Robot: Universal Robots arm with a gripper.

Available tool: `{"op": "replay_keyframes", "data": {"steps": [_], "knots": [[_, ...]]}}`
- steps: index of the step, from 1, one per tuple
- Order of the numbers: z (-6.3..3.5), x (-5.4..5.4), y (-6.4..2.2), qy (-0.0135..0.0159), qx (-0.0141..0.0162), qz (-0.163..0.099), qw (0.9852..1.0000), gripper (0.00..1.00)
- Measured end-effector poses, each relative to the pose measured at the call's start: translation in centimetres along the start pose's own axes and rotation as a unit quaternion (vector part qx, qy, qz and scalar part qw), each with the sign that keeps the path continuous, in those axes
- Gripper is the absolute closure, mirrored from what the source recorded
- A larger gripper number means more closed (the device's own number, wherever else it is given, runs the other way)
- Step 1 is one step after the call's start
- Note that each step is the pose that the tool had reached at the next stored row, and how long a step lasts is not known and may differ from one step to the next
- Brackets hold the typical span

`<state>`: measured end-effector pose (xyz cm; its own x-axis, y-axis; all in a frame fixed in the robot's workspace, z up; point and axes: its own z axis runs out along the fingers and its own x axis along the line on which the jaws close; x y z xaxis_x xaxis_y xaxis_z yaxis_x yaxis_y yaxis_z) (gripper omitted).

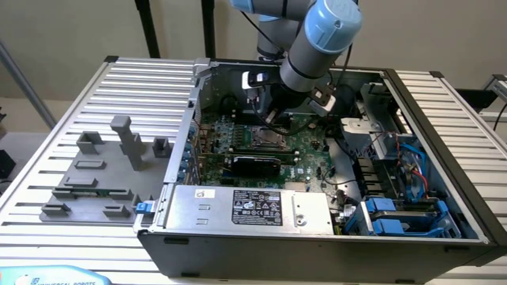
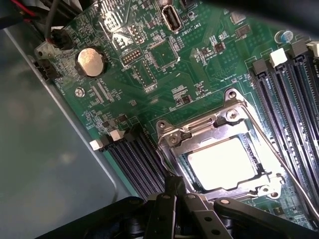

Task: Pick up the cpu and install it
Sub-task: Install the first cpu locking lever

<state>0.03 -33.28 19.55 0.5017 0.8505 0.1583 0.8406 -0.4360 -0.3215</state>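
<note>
- Cpu (image 2: pixel 223 163) seated flat inside socket frame (image 2: pixel 199 130) on motherboard (image 2: pixel 164 64); placement apparently done.
- Gripper (image 2: pixel 175 191) just beside frame edge, jaws clenched on nothing.
- Retention lever (image 2: pixel 286 172) apparently unlatched.

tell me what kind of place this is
Probably a robotics lab or test bench for computer assembly: an open dark metal desktop computer case lies on a ribbed silver aluminium table, beside grey plastic fixture blocks, with a blue-jointed grey robot arm reaching inside.
</note>
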Motion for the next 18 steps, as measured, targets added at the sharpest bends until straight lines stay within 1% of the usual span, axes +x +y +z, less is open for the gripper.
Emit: {"op": "replay_keyframes", "data": {"steps": [3, 6, 12, 14, 18], "knots": [[0.02, 0.0, 0.05, -0.0012, -0.0007, 0.0, 1.0, 0.89], [-0.03, 0.0, 0.01, -0.0011, -0.0008, 0.0, 1.0, 0.89], [-0.37, -0.3, -1.04, -0.0011, -0.0006, -0.001, 1.0, 0.89], [-0.32, -0.4, -1.25, -0.0009, -0.0015, -0.002, 1.0, 0.89], [-0.18, -0.2, -1.6, 0.0006, -0.0056, -0.005, 1.0, 0.89]]}}
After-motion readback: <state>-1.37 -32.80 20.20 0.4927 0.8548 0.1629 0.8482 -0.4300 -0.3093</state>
